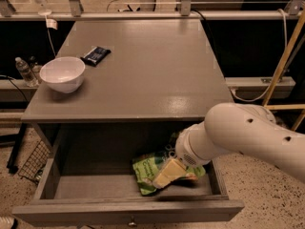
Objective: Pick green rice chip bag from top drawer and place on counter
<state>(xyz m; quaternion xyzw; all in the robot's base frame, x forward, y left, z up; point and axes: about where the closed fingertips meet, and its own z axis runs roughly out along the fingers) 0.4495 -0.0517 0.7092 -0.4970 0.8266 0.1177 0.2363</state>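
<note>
Gripper [167, 174] sits in the top drawer [95, 213] against the green rice chip bag [143, 170]; its grip can't be told, lettering unreadable

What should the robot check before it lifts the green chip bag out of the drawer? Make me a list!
1. Top drawer pulled open: ok, you can see right inside it.
2. Pincer at the green rice chip bag: ok, it is down in the drawer, right on the bag.
3. Bag held tight enough to lift: cannot tell.
4. Bag out of the drawer: not ok, it lies inside, near the front right.
5. Landing spot on the counter: ok, the white bowl and dark packet sit on the left, and the middle and right are bare.
</note>
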